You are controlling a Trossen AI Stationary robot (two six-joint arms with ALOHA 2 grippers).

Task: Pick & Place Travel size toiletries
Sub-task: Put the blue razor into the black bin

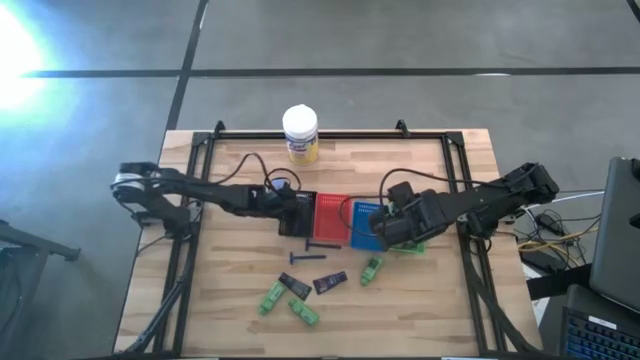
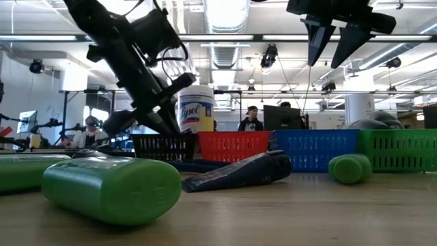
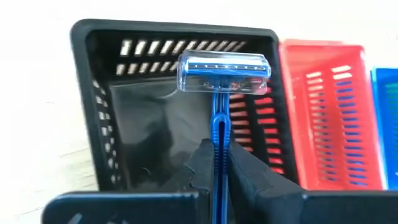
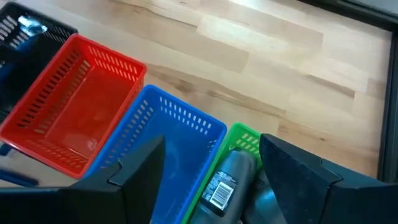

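Left hand is closed on one blue plastic razor, held over the black slatted tray. Right hand is spread wide above the blue tray; two grey bottles lie below it in the green tray. Four green tubes, two navy packets and two razors on the surface lie near both hands on the wooden surface.
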